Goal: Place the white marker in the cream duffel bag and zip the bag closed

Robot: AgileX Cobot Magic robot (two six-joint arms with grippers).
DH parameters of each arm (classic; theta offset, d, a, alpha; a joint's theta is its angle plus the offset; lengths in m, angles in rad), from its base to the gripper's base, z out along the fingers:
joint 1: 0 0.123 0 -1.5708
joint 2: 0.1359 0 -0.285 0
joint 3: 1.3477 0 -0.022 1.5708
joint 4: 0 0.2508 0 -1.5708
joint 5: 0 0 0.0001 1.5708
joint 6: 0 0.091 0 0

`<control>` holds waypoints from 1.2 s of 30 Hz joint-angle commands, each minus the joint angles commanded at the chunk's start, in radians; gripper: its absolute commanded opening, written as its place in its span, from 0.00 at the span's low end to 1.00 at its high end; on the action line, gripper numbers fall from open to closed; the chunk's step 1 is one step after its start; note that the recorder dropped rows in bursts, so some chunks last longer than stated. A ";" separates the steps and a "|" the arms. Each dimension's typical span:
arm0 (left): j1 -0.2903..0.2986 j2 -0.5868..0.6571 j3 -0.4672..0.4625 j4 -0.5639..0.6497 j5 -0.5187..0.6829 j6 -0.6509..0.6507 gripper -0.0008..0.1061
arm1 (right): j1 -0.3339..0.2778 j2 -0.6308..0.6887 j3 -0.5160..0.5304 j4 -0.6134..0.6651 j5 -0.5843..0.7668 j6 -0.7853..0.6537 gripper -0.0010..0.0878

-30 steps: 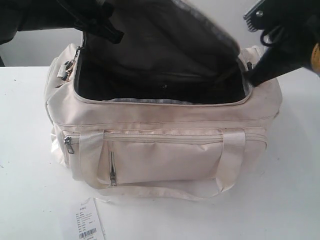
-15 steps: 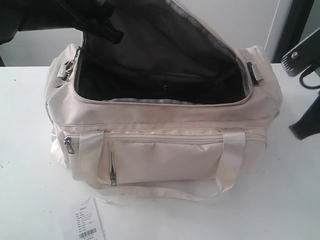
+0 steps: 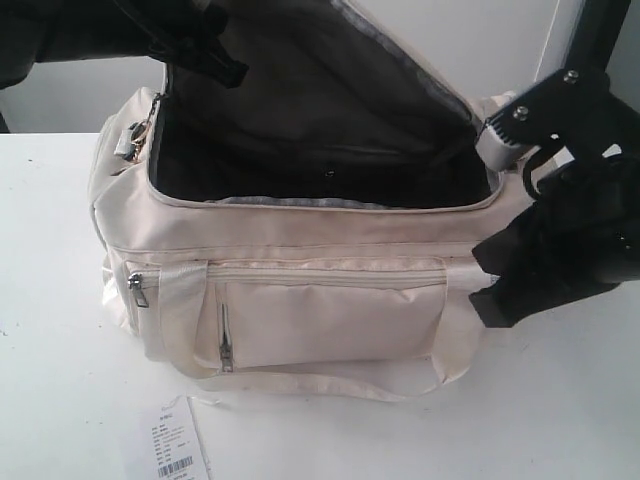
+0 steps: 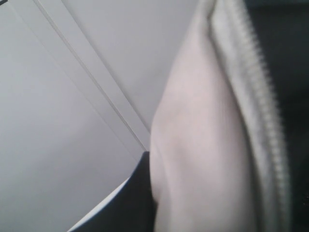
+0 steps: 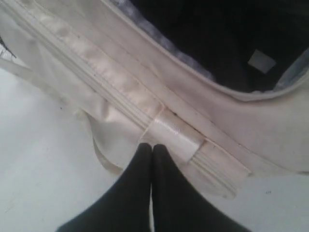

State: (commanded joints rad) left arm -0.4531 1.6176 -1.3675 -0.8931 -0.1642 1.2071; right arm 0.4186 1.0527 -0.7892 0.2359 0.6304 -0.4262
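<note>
cream fabric, softly shiny: the cream duffel bag [image 3: 330, 320] is sitting on the white table [image 3: 60, 380], long axis running left to right, zip pockets and webbing handles facing near, mouth gaping upward onto dark lining. its curved flap [image 3: 330, 70] is standing up at the far side. my right gripper [image 5: 152, 149] is pressing its jaws together on nothing, tips just beside a handle loop [image 5: 174, 133] at the bag's near right end. my left gripper [image 3: 198, 48] is hanging at the flap's far-left corner; i cannot tell how its jaws are standing. a paper tag [image 3: 172, 445] is lying near-left, barcode showing, print too small to read.
</note>
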 joint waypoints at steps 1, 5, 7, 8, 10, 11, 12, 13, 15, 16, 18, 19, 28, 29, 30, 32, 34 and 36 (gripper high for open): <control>0.000 0.000 0.000 0.000 0.000 0.000 0.01 | 0.000 0.000 0.005 0.012 0.002 0.002 0.01; 0.000 0.000 0.000 0.000 0.000 0.000 0.01 | 0.000 0.000 0.035 0.074 0.000 -0.019 0.01; 0.000 0.000 0.000 0.000 0.000 0.000 0.01 | 0.000 0.000 0.047 0.088 -0.008 -0.045 0.01; 0.000 0.000 0.000 0.002 -0.002 0.002 0.01 | 0.000 0.000 0.047 0.088 -0.008 -0.045 0.01; 0.000 0.000 0.000 0.004 0.001 0.002 0.01 | 0.000 0.000 0.047 0.088 -0.010 -0.045 0.01; 0.000 0.000 0.000 0.004 0.001 0.002 0.01 | 0.000 0.000 0.047 0.088 -0.010 -0.045 0.01; 0.000 0.000 0.000 0.002 0.004 0.002 0.01 | 0.000 0.000 0.047 0.090 -0.010 -0.045 0.01; 0.000 0.000 0.000 -0.002 0.014 0.002 0.01 | 0.000 0.000 0.047 0.093 -0.012 -0.045 0.01; 0.000 0.000 0.000 -0.004 0.039 0.002 0.01 | 0.000 0.000 0.047 0.093 -0.026 -0.045 0.01; 0.000 0.000 0.000 -0.004 0.054 0.002 0.01 | 0.000 0.000 0.047 0.093 -0.037 -0.045 0.01; 0.000 0.000 0.000 -0.019 0.088 -0.046 0.01 | 0.000 0.000 0.047 0.093 -0.056 -0.049 0.01; 0.000 0.000 0.000 -0.030 0.118 -0.089 0.01 | 0.000 0.000 0.047 0.093 -0.062 -0.054 0.01; 0.061 -0.025 -0.007 -0.029 0.373 -0.221 0.49 | 0.000 0.000 0.068 0.085 -0.057 -0.070 0.01; 0.078 -0.033 -0.007 -0.025 0.412 -0.257 0.59 | 0.000 0.000 0.074 0.083 -0.057 -0.070 0.01; 0.097 -0.041 -0.007 -0.017 0.442 -0.288 0.68 | 0.000 0.000 0.079 0.083 -0.057 -0.070 0.01; 0.136 -0.061 -0.007 0.029 0.522 -0.336 0.74 | 0.000 0.000 0.081 0.083 -0.059 -0.070 0.01; 0.175 -0.088 -0.007 0.093 0.613 -0.344 0.73 | 0.000 0.000 0.081 0.085 -0.059 -0.070 0.01; 0.219 -0.120 -0.007 0.145 0.714 -0.348 0.72 | 0.000 0.000 0.081 0.085 -0.059 -0.070 0.01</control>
State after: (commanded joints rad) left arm -0.2339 1.4972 -1.3743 -0.7481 0.5496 0.8587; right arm 0.4186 1.0527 -0.7081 0.3209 0.5712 -0.4965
